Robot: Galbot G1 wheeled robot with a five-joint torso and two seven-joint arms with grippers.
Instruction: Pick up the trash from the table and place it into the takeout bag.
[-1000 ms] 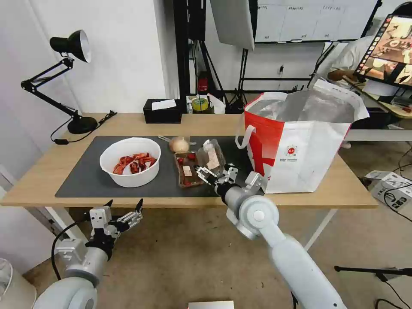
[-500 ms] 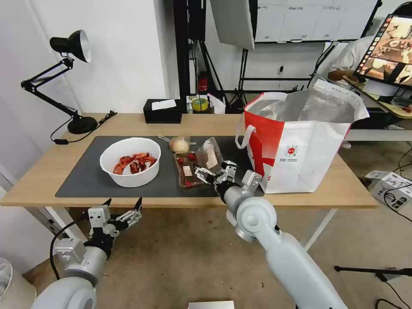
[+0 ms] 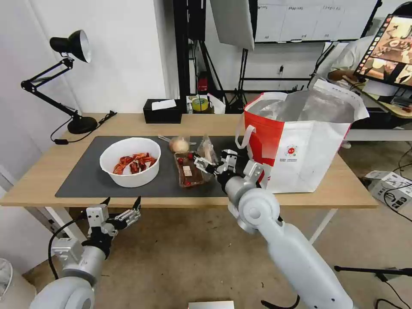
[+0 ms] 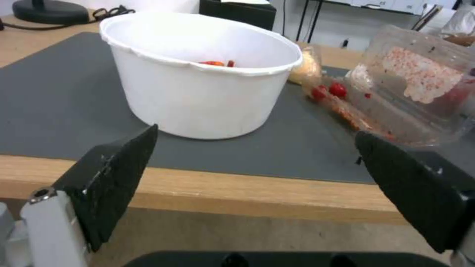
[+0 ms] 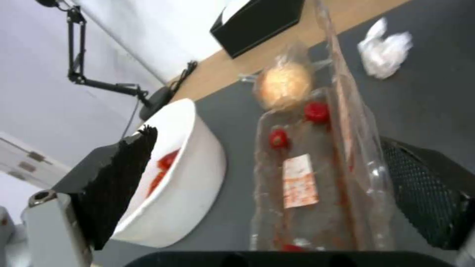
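One tool at work: right tool [image 3: 213, 165], jaws apart, straddling the tray [image 3: 189, 169] on the table [image 3: 38, 180].
Close low on the raised lid; thin plastic may buckle. Left tool [image 3: 122, 212] idle, open, below the table edge.

The bench [image 3: 51, 169] was light wood with a smooth matt top, and a dark grey matt mat [image 3: 86, 176] lay on it. The bowl [image 4: 198, 81] was white smooth plastic, a little glossy. The hinged tray [image 5: 317, 185] was clear, shiny thin plastic carrying a paper label. The takeout bag [image 3: 300, 159] had a crinkled silver foil lining. The tissue [image 5: 385, 52] was crumpled white paper.
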